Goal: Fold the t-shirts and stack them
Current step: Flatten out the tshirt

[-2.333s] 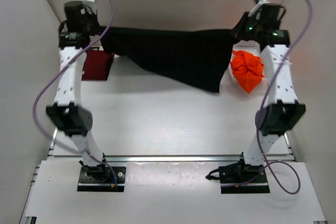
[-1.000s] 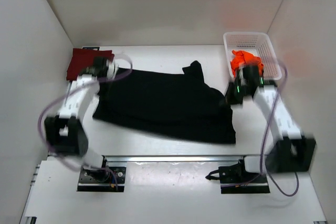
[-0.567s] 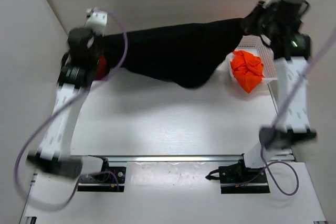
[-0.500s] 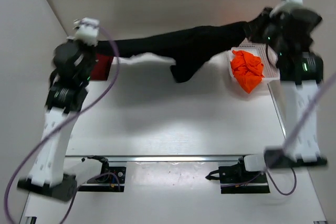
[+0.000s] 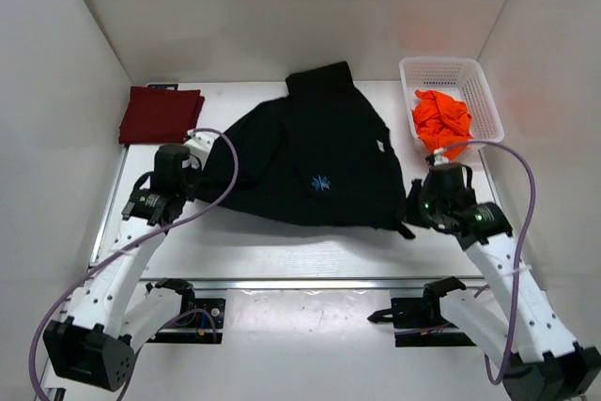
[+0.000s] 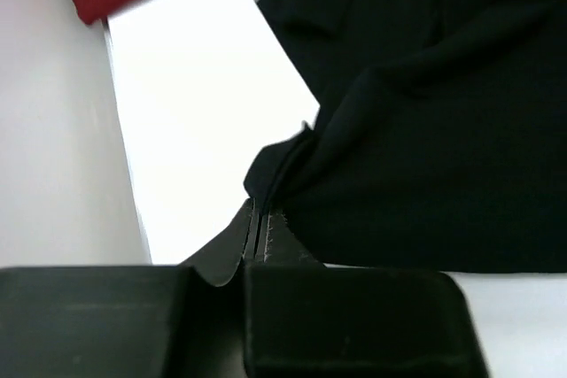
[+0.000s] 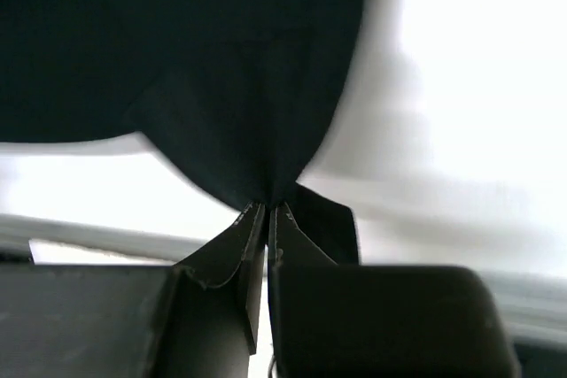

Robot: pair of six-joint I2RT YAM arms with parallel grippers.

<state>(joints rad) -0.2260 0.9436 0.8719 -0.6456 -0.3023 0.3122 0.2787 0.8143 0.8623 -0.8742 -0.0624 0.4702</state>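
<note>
matt black cloth t-shirt [image 5: 310,152], white plastic mesh basket [image 5: 470,82]

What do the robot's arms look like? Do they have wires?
The left arm and right arm are white with chunky black joints. A purple cable loops along each. Tiny green lights glow on the right one. The fingers are black with smooth edges.

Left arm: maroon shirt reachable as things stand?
Probably not yet: the left pincer is shut on the black shirt. The path to the maroon shirt looks unobstructed once it lets go.
</note>
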